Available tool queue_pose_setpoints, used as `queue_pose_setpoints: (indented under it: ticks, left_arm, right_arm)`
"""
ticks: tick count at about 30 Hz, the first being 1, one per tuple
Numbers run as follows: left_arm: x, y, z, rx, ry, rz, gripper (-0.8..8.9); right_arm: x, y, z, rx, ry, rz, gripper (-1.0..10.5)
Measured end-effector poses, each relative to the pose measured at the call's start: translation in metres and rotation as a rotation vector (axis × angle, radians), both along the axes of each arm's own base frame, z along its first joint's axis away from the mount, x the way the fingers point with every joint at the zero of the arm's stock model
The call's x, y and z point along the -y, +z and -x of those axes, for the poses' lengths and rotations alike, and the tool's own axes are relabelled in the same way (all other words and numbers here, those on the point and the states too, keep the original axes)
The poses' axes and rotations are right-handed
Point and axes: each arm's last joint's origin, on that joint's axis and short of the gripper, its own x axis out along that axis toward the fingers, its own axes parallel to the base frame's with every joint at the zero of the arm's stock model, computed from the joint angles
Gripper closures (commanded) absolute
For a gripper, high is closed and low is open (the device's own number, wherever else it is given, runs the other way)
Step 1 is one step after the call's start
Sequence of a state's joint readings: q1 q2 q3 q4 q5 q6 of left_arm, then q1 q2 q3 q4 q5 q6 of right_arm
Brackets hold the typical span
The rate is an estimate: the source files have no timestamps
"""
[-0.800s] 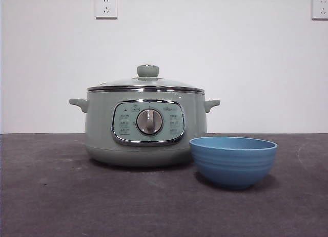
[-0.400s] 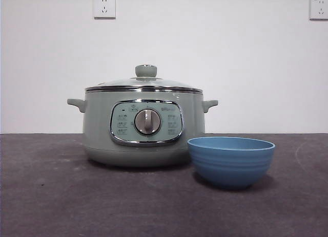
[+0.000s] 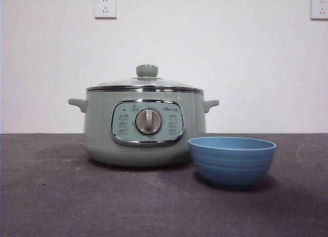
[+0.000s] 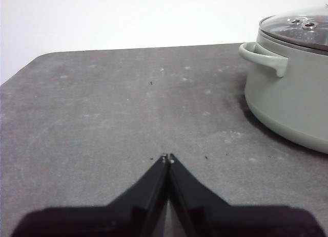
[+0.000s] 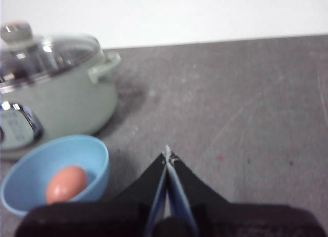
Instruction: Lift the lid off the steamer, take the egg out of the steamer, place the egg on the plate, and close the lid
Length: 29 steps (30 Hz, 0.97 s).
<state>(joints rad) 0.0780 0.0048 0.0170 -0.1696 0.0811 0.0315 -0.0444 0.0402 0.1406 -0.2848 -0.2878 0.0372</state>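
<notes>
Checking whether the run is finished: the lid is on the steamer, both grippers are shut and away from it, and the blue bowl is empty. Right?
Not quite: the plate, the blue bowl, is not empty. The right wrist view shows the egg lying in it. The rest stands: the lid sits on the steamer, and the left gripper and right gripper are shut over bare table.

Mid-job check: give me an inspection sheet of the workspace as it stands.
Surface: dark grey table, scuffed and speckled.
Steamer: upright, dial facing the front camera.
Lid: seated on the steamer.
Plate: blue bowl beside the steamer, apart from it.
Egg: lying in the plate.
Clutter: nothing seen.
Left gripper: shut, empty, over bare table.
Right gripper: shut, empty, near the plate.
Cables: nothing seen.
Surroundings: white wall, two sockets.
</notes>
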Motion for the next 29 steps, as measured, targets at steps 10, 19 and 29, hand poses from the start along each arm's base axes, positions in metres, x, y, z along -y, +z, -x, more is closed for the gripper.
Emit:
queue_pose_setpoints:
  ticks: [10, 19, 29]
  left_arm:
    - [0.0, 0.0, 0.0, 0.0, 0.0, 0.0, 8.17]
    - [0.0, 0.0, 0.0, -0.001, 0.0, 0.0, 8.17]
    - [0.0, 0.0, 0.0, -0.001, 0.0, 0.0, 8.17]
  right_arm:
    - [0.0, -0.023, -0.003, -0.029, -0.001, 0.017, 9.5]
    - [0.0, -0.026, -0.003, -0.03, -0.005, 0.018, 9.5]
    - [0.0, -0.026, -0.003, -0.03, -0.005, 0.018, 9.5]
